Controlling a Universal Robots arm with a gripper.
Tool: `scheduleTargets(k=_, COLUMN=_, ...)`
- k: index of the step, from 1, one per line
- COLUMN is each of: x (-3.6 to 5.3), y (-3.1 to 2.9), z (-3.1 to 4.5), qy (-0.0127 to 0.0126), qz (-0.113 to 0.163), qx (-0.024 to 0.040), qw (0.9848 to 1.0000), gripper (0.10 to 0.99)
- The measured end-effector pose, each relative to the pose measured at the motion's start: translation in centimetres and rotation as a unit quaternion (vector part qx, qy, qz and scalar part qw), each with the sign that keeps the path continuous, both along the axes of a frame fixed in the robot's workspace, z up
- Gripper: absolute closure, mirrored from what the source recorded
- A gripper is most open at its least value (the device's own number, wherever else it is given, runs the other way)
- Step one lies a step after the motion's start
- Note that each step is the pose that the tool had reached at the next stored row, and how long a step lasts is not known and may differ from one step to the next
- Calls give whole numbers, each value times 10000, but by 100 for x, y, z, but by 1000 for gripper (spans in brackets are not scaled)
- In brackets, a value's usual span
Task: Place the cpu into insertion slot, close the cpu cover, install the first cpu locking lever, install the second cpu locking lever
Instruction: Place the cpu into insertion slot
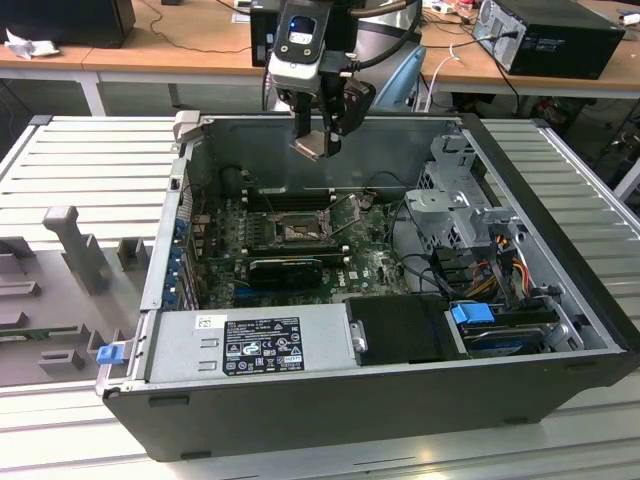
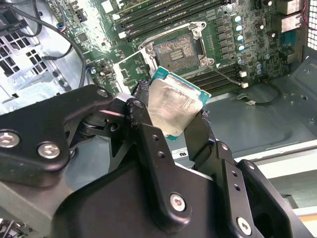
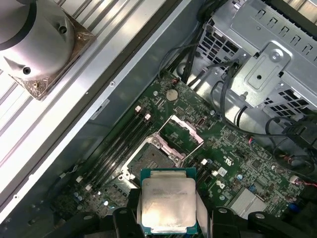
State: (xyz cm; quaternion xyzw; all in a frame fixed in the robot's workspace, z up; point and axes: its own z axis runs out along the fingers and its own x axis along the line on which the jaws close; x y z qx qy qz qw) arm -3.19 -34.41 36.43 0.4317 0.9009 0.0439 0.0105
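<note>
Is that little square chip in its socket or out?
Out. The claw grips the cpu above the board; the insertion slot below lies bare, its cpu cover flipped up.

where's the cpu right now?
In the first wrist view the cpu is gripped in the claw, held above the motherboard, apart from the empty insertion slot.

One cpu, one insertion slot, one cpu cover, one computer case.
</note>
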Motion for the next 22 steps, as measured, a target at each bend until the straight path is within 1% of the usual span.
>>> scheduleTargets(k=7, x=0, y=0, z=-1, qy=0, qz=-150, qx=0, qw=9999, gripper=557)
scheduleTargets(k=10, x=0, y=0, z=-3, qy=0, qz=-309, qx=0, qw=9995, gripper=557)
scheduleTargets(k=13, x=0, y=0, z=-6, qy=0, qz=-499, qx=0, qw=9988, gripper=557)
scheduleTargets(k=15, x=0, y=0, z=-8, qy=0, qz=-679, qx=0, qw=9977, gripper=557)
scheduleTargets(k=17, x=0, y=0, z=-9, qy=0, qz=-798, qx=0, qw=9968, gripper=557)
scheduleTargets(k=19, x=0, y=0, z=-10, qy=0, qz=-880, qx=0, qw=9961, gripper=557)
scheduleTargets(k=22, x=0, y=0, z=-12, qy=0, qz=-945, qx=0, qw=9955, gripper=557)
